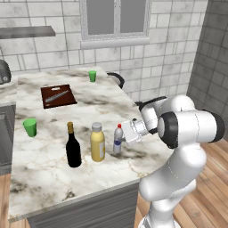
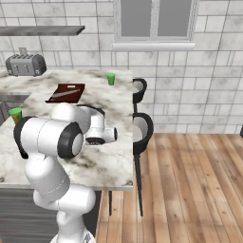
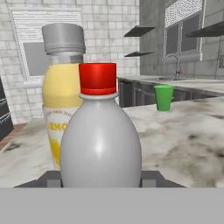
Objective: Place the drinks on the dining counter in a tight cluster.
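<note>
Dining counter (image 1: 49, 151): three drinks stand upright in a row near the front right part of the marble top. Wine bottle (image 1: 73, 147) on the left, yellow bottle (image 1: 97, 142) just beside it, small red-capped bottle (image 1: 117, 139) just right of that; narrow gaps between them, no contact visible. Other items on the top: green cup (image 1: 30, 127) to the left of the bottles and well apart from them, cutting board (image 1: 58, 95) further back toward the wall, second green cup (image 1: 92, 75) near the far edge. In the right base view a toaster (image 2: 25, 64) sits on the separate counter at the back left, and two dark stools (image 2: 141, 127) stand along the island's right side over wood floor. Red-capped bottle is well in from the right edge of the top; open marble lies in front of the row and behind it up to the board. Gripper (image 1: 123, 138) comes in level from the right at the red-capped bottle. In the hand view the bottle sits dead centre between the two fingertips (image 3: 149, 178), yellow bottle behind it and to the left. Fingers partly open, at either flank of the bottle's body; whether the pads are actually pressing it I cannot tell.
</note>
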Tool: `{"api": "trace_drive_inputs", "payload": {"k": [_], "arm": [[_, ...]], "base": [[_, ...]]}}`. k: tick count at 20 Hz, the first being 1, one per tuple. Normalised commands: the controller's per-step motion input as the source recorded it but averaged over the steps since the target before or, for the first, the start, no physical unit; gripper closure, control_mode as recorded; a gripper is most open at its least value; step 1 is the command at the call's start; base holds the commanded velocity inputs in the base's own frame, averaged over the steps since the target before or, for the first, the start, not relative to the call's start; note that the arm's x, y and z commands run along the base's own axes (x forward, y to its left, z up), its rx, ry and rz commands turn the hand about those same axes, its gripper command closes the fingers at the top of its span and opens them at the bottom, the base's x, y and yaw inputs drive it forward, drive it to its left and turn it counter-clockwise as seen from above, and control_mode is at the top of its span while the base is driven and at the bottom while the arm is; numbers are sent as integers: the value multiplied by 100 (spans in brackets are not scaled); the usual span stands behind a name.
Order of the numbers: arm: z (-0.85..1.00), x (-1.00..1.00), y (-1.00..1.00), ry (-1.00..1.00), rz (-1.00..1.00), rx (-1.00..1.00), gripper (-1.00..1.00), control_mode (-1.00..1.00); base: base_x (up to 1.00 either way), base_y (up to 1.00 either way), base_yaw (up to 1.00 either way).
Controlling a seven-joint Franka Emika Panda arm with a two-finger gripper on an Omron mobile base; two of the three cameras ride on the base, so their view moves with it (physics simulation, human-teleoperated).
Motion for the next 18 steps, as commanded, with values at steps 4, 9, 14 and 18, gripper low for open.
{"api": "trace_drive_inputs", "payload": {"k": [4, 9, 14, 18], "arm": [[0, -21, 0, -5, 0, 0, 100, -100], [0, -11, 0, -4, 0, -3, 100, -100], [0, 0, 0, -5, 0, -5, 100, -100], [-2, 0, 0, -4, 0, -1, 100, -100]], "base": [[0, 0, 0], [0, 0, 0], [0, 0, 0], [0, 0, 0]]}}
